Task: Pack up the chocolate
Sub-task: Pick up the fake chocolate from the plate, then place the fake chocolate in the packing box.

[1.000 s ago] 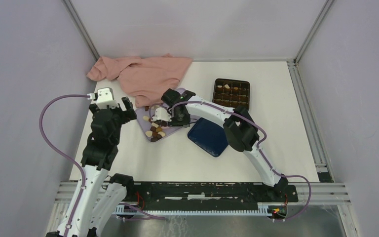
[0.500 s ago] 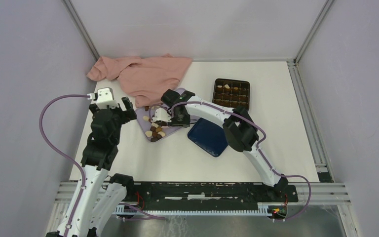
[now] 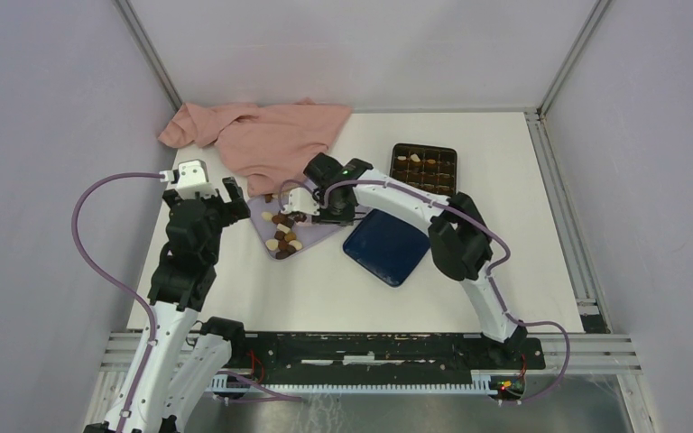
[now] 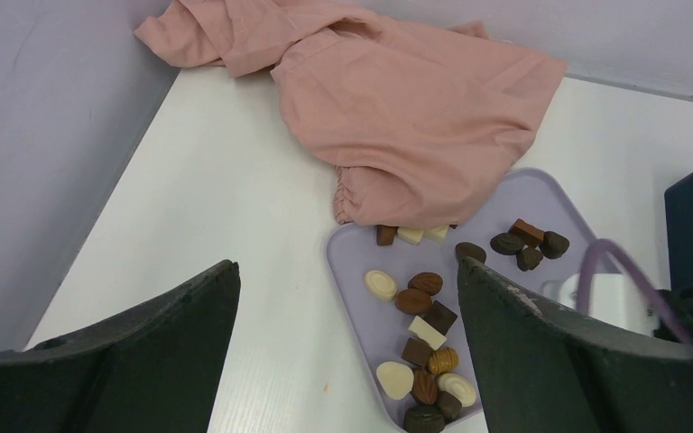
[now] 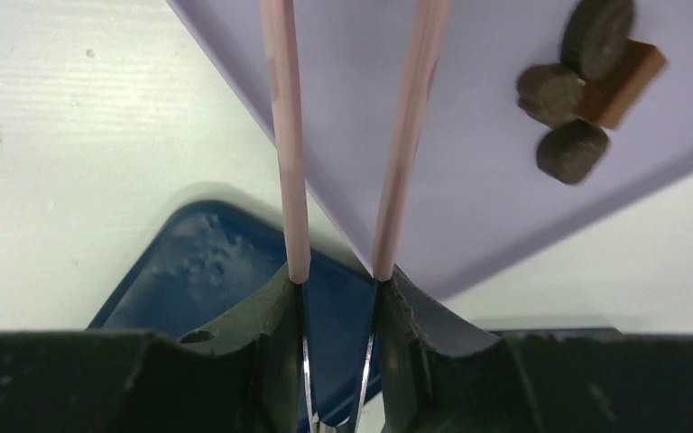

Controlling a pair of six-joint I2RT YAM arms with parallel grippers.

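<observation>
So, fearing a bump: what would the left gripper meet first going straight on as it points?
The left gripper would likely meet the back wall; the pink cloth lies below. Depth is unclear.

Two white-shelled arms with black joints, on a black rail (image 3: 370,347)
The left arm (image 3: 180,271) and right arm (image 3: 397,200) each trail a lilac cable (image 3: 131,175); a green light (image 3: 350,166) glows on the right one. The left tool (image 4: 347,271) has broad, dark, matt fingers (image 4: 541,352); the right tool (image 5: 352,90) bears two slim pink prongs (image 5: 281,135) on dark jaws.
</observation>
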